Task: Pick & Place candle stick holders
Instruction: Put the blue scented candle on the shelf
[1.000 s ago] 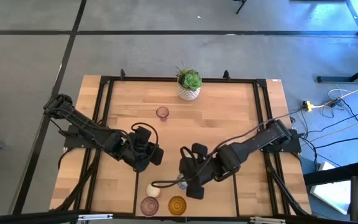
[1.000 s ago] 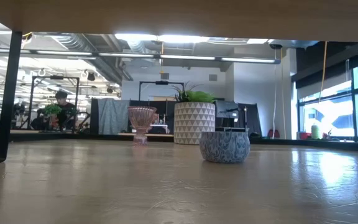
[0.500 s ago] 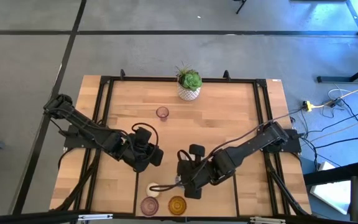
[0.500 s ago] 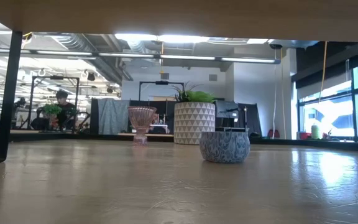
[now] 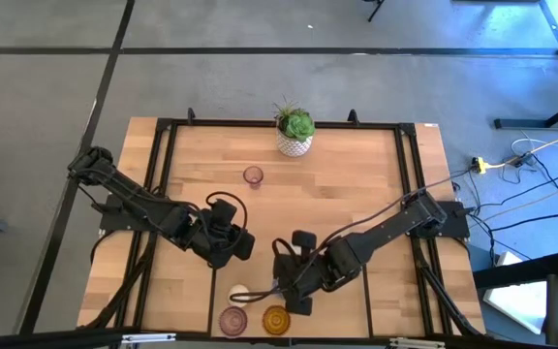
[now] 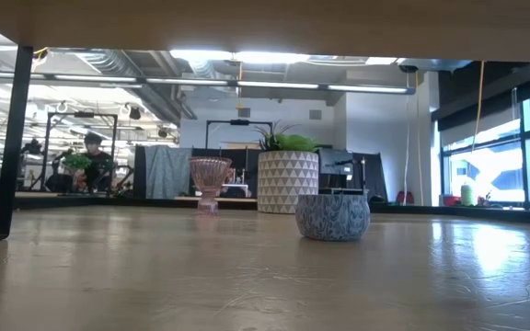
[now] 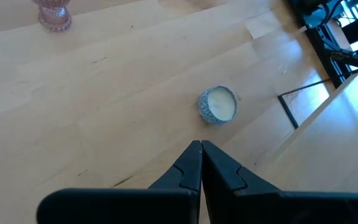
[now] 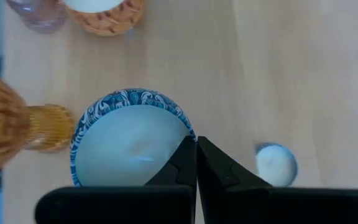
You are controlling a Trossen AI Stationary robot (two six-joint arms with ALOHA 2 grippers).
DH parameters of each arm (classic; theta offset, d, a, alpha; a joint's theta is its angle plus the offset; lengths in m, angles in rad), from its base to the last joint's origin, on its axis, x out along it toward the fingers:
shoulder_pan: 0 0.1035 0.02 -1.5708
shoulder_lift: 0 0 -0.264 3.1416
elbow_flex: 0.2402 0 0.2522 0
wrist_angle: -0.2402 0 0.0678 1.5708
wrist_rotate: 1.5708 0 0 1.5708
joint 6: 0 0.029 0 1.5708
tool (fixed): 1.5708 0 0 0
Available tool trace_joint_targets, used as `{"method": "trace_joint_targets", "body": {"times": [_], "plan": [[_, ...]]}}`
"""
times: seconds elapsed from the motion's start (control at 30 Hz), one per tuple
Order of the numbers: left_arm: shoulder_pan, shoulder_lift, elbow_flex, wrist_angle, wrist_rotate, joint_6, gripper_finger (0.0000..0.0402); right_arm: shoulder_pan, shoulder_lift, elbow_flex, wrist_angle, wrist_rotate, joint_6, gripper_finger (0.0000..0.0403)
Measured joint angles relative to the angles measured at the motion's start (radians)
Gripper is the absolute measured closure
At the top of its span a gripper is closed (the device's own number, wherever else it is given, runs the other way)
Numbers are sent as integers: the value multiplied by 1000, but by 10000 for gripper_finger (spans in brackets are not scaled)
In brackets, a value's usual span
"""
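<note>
My right gripper [image 8: 196, 142] is shut, its tips over the rim of a blue-patterned candle stick holder [image 8: 129, 146] with a white filling, near the table's front edge [image 5: 295, 294]. Beside it stand an amber glass holder [image 5: 276, 319], a purplish-pink one [image 5: 232, 320] and a cream one [image 5: 240, 292]. A smaller blue-patterned holder [image 7: 218, 104] stands farther off on the wood. Another pink glass holder [image 5: 253, 175] stands near the far middle. My left gripper [image 7: 201, 148] is shut and hangs above the table left of centre [image 5: 238, 242]. My right gripper points steeply down with its shut fingertips [image 8: 188, 155] over the blue-patterned holder's rim [image 8: 182, 121]. I cannot tell whether they touch it. The holder stands upright on the table.
A green plant in a white patterned pot [image 5: 295, 134] stands at the far middle edge. Black frame rails [image 5: 168, 174] run along both sides of the table. Bare wood lies at the centre and the far right. A person works in the room behind [image 6: 92, 152].
My right gripper has sunk a little, staying shut. It now covers the blue-patterned holder in the high view. The holders have stayed in place.
</note>
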Motion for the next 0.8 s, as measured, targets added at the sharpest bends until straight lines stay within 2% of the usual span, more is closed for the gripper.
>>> {"method": "trace_joint_targets", "body": {"times": [0.57,0.8], "plan": [[0,0,0,3,0,4,400,-1,3,0,-8,7,26,403],[0,0,0,3,0,11,400,-5,39,-1,-37,-26,63,403]]}}
